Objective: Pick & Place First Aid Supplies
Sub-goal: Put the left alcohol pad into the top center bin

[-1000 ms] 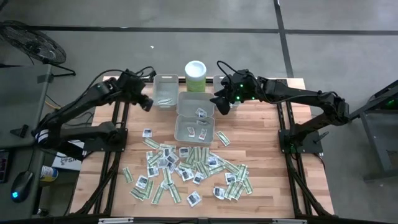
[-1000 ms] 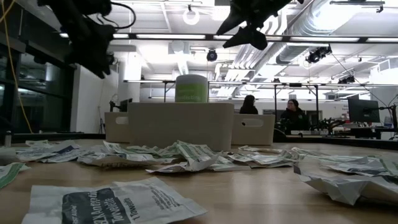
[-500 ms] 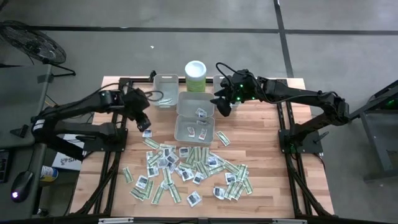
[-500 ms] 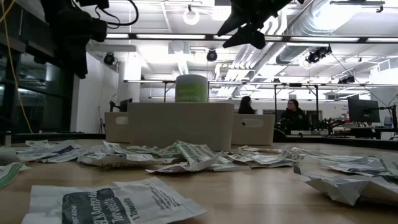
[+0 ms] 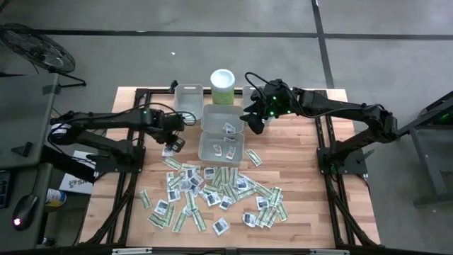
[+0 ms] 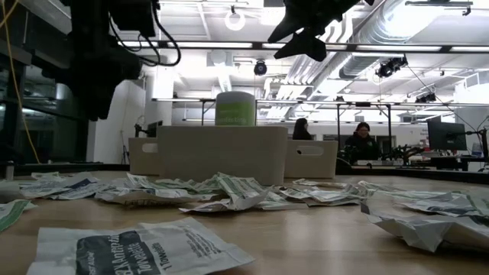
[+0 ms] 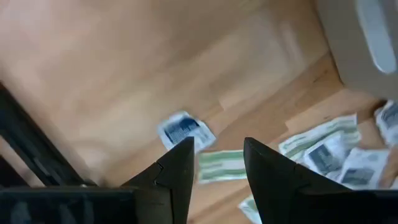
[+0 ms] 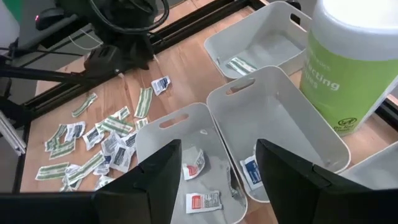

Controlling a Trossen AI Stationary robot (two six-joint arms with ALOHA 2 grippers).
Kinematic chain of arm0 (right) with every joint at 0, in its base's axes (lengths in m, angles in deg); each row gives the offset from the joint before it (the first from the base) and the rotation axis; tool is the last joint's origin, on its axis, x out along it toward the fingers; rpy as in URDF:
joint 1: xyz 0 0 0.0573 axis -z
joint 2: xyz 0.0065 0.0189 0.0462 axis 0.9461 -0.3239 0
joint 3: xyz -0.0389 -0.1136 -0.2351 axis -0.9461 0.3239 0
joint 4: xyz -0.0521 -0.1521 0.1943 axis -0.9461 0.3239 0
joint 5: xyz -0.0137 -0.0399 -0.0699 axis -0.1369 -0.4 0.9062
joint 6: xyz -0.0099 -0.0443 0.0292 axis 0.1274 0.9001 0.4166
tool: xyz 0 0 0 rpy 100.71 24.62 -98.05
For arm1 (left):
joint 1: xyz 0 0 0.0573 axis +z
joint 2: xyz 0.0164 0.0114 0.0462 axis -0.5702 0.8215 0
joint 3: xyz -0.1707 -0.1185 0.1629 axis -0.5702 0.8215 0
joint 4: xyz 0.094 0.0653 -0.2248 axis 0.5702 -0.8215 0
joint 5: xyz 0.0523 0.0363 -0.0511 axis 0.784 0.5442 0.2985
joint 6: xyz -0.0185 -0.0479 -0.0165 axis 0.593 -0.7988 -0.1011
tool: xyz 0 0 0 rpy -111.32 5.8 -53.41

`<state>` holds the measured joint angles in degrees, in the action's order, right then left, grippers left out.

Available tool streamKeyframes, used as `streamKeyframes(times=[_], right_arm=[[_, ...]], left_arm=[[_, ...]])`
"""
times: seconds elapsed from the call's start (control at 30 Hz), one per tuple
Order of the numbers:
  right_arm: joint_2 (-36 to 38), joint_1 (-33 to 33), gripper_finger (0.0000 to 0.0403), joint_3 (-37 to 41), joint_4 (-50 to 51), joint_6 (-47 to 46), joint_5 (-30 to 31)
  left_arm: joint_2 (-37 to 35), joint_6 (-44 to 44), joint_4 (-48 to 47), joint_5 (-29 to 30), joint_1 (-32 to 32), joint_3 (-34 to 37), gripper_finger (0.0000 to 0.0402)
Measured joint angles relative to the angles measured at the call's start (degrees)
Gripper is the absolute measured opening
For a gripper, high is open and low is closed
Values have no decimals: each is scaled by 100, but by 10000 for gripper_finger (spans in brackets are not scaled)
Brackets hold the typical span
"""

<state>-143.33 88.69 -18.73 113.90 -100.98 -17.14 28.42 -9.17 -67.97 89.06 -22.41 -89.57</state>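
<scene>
The first aid supplies lie scattered flat on the wooden table's middle and near part: green-white strips and white squares with dark print. My left gripper hangs open above the heap's far left edge and points steeply down. In the left wrist view a green strip shows between its fingers on the table below, and a white square packet just beyond. My right gripper hovers open and empty above the right side of the grey bins. A few packets lie in the bins.
Four grey bins stand at the far middle: one far left with a green strip inside, one in the middle, one nearest, one far right. A green canister stands behind them. Bare wood lies at the right. People sit in the room beyond.
My left gripper has swung from over the far left bin toward the table's near edge, sinking and tipping to point more steeply down over the heap's far left edge. It stays open and empty. The packets have not moved.
</scene>
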Motion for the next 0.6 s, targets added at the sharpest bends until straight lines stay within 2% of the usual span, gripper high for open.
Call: streamKeyframes(times=[0.23, 0.5, 0.6], right_arm=[[0, 0, 201, 0, 37, -39, -3], [0, 0, 201, 0, 37, -57, -68], [0, 0, 201, 0, 37, -59, -78]], left_arm=[[419, -1245, -31, -146, -2, 0, 137], [819, -1759, -19, -44, -2, 3, 137], [876, -1827, 309, -141, 0, 249, 137]])
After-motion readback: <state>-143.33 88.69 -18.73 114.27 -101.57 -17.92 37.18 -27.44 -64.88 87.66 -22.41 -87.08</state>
